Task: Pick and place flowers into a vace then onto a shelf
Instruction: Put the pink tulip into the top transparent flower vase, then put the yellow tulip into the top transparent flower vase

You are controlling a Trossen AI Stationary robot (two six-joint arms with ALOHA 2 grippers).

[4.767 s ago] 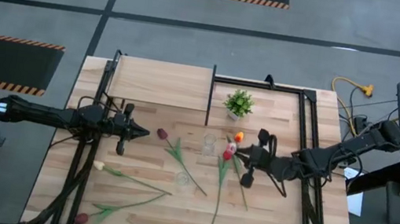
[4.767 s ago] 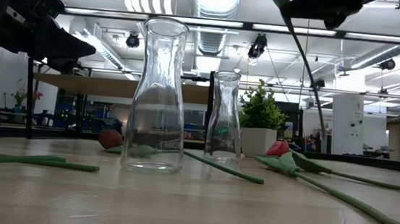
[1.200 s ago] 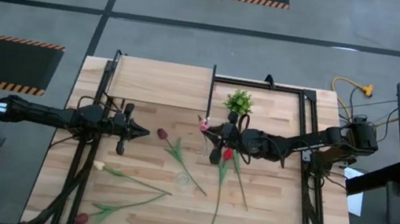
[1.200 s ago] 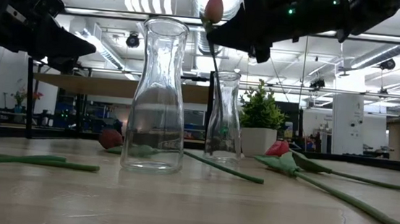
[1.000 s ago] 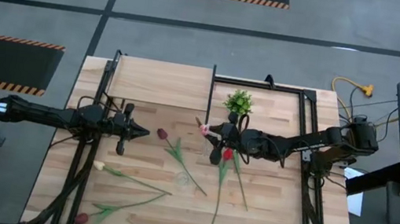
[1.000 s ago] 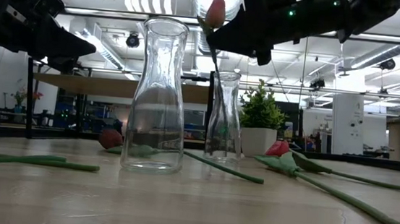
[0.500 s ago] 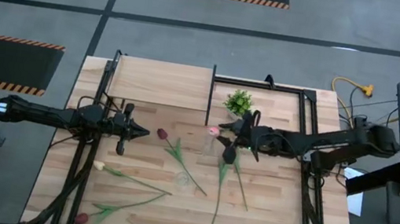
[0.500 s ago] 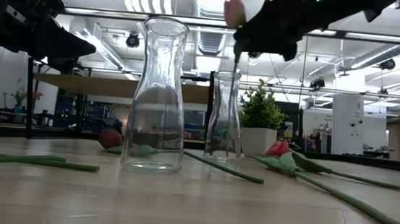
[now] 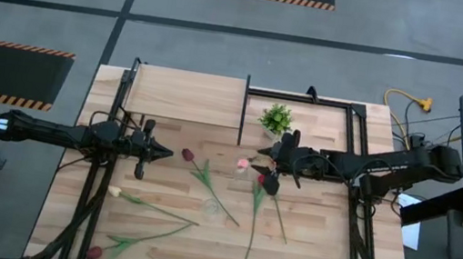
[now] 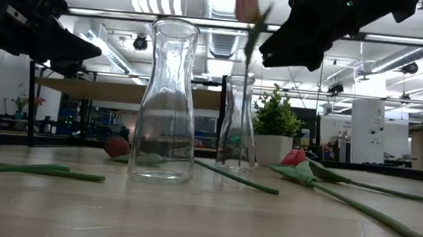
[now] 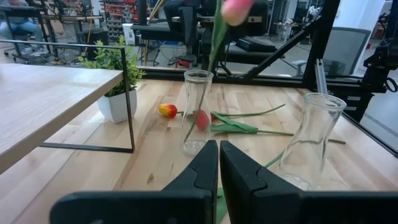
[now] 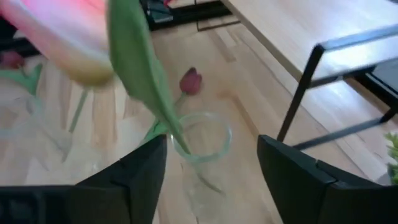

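A pink tulip (image 10: 246, 4) stands with its stem in the farther glass vase (image 10: 239, 125), its head above the vase's mouth (image 12: 200, 138). My right gripper (image 12: 211, 177) hovers just right of it, open, its fingers on either side of the tulip's leaf (image 12: 144, 84) without touching. My left gripper (image 9: 159, 149) waits shut over the table's left half, pointing at the vases. A second, empty vase (image 9: 212, 208) stands nearer the front. Other tulips lie flat on the table: dark red (image 9: 188, 155), cream (image 9: 114, 192), red (image 11: 202, 119), orange-yellow (image 11: 166, 111).
The shelf (image 9: 186, 95) stands at the far left of the table on a black frame. A small potted plant (image 9: 276, 118) sits just right of it, behind the vase. Another dark red tulip (image 9: 93, 253) lies at the near left corner.
My right gripper has opened and let go of the pink tulip. The tulip, which leaned toward the left, now stands nearly upright in the farther vase.
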